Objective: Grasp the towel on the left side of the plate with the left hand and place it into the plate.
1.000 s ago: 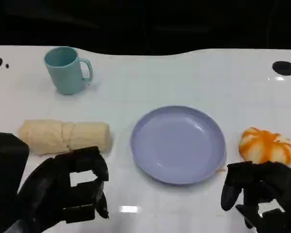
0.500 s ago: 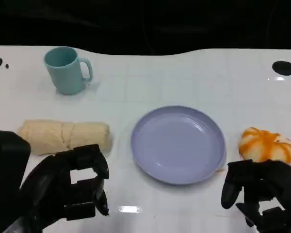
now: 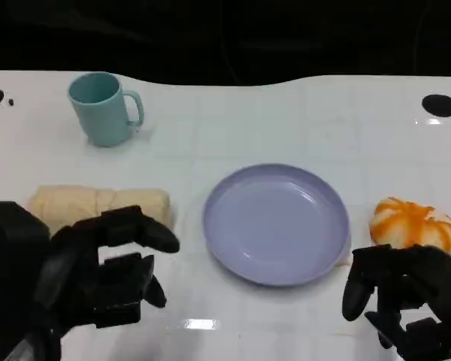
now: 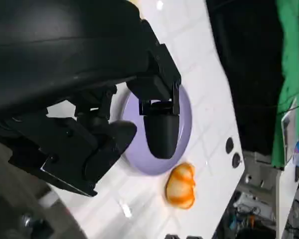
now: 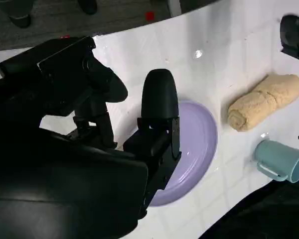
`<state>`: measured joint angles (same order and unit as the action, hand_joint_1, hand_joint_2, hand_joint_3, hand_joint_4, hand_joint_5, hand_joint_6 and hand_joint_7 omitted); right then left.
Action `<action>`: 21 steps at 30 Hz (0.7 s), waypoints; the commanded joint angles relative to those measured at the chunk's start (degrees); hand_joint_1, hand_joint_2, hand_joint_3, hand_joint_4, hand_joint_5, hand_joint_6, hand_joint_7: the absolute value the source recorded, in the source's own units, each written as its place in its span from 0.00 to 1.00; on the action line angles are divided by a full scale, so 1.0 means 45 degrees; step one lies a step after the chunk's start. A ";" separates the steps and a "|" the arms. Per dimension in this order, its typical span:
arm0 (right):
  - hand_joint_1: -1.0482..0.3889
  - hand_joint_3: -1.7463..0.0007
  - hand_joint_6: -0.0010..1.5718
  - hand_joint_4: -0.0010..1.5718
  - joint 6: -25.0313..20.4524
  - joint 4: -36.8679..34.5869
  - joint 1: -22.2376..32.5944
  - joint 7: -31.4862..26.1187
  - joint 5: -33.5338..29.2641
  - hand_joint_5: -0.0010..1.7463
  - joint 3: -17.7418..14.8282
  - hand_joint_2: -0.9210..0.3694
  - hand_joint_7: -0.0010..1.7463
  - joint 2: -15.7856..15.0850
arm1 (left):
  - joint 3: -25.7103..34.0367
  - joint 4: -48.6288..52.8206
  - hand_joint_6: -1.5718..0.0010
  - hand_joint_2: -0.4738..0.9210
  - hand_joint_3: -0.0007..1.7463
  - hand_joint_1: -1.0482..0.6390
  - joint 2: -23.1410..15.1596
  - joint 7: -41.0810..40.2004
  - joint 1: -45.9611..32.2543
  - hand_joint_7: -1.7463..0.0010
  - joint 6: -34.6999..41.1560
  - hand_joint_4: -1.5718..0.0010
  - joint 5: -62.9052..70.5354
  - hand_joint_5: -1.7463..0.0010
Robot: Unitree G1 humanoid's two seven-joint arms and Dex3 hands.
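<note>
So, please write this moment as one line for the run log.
phase: reach | left hand: open, near towel, not gripping | right hand: idle, holds nothing | plate: empty | towel: left of plate

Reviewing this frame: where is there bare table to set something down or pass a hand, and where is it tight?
Open patches: the far stretch behind the plate, right of the mug, and the near strip between the left hand and the right hand. The plate itself is bare. Tight spots: the left hand beside the towel, and the right hand near the orange object.
</note>
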<state>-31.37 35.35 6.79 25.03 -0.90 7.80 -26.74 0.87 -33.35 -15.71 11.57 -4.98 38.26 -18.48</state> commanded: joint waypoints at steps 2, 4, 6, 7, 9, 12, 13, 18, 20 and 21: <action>0.76 0.40 0.43 0.45 -0.0052 0.0019 -0.0140 -0.0144 -0.0055 0.95 -0.0025 0.25 0.82 0.0035 | -0.0609 0.0457 0.60 0.97 0.18 0.48 -0.1462 0.0649 0.0252 0.87 -0.2495 0.71 0.2222 0.50; 0.76 0.41 0.43 0.44 -0.0126 0.0025 -0.0198 -0.0175 -0.0053 0.95 -0.0015 0.25 0.82 0.0041 | -0.0934 0.0715 0.64 0.99 0.10 0.43 -0.2082 0.0642 0.0476 0.94 -0.3406 0.74 0.3504 0.59; 0.76 0.41 0.43 0.44 -0.0220 0.0041 -0.0243 -0.0205 -0.0059 0.95 -0.0003 0.24 0.82 0.0048 | -0.1155 0.0939 0.68 1.00 0.06 0.40 -0.2527 0.0670 0.0702 0.97 -0.3914 0.78 0.4484 0.65; 0.76 0.41 0.43 0.44 -0.0226 0.0027 -0.0262 -0.0212 -0.0062 0.96 0.0005 0.24 0.82 0.0051 | -0.1254 0.1076 0.69 1.00 0.06 0.38 -0.2750 0.0722 0.0827 0.99 -0.4137 0.80 0.4940 0.67; 0.76 0.41 0.43 0.44 -0.0216 0.0005 -0.0289 -0.0215 -0.0076 0.96 0.0026 0.24 0.82 0.0040 | -0.1489 0.1381 0.74 1.00 0.04 0.36 -0.3211 0.0742 0.1097 1.00 -0.4641 0.83 0.5974 0.69; 0.76 0.41 0.43 0.44 -0.0272 0.0043 -0.0290 -0.0198 -0.0053 0.96 0.0029 0.24 0.82 0.0015 | -0.2022 0.1942 0.77 1.00 0.02 0.32 -0.3852 0.0561 0.1576 1.00 -0.5408 0.83 0.7903 0.72; 0.76 0.41 0.43 0.44 -0.0258 0.0046 -0.0280 -0.0195 -0.0054 0.96 0.0027 0.24 0.82 0.0004 | -0.2162 0.2110 0.77 1.00 0.02 0.31 -0.3965 0.0526 0.1713 1.00 -0.5600 0.83 0.8427 0.73; 0.76 0.41 0.43 0.44 -0.0496 0.0158 -0.0315 -0.0226 -0.0136 0.96 0.0089 0.24 0.82 -0.0035 | -0.2867 0.2905 0.80 0.99 0.01 0.28 -0.4290 0.0744 0.2628 1.00 -0.5924 0.84 1.0704 0.76; 0.76 0.41 0.43 0.44 -0.0440 0.0123 -0.0315 -0.0224 -0.0128 0.96 0.0098 0.24 0.82 -0.0012 | -0.3246 0.3369 0.81 1.00 0.01 0.27 -0.4384 0.0914 0.3112 1.00 -0.5920 0.85 1.1612 0.77; 0.76 0.41 0.43 0.44 -0.0460 0.0127 -0.0319 -0.0233 -0.0128 0.96 0.0106 0.24 0.82 0.0001 | -0.3443 0.3622 0.81 1.00 0.01 0.25 -0.4423 0.1000 0.3366 1.00 -0.5915 0.86 1.2068 0.78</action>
<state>-33.16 35.33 5.60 24.24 -1.11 8.15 -26.54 -12.93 -19.61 -34.17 14.35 7.43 11.84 31.56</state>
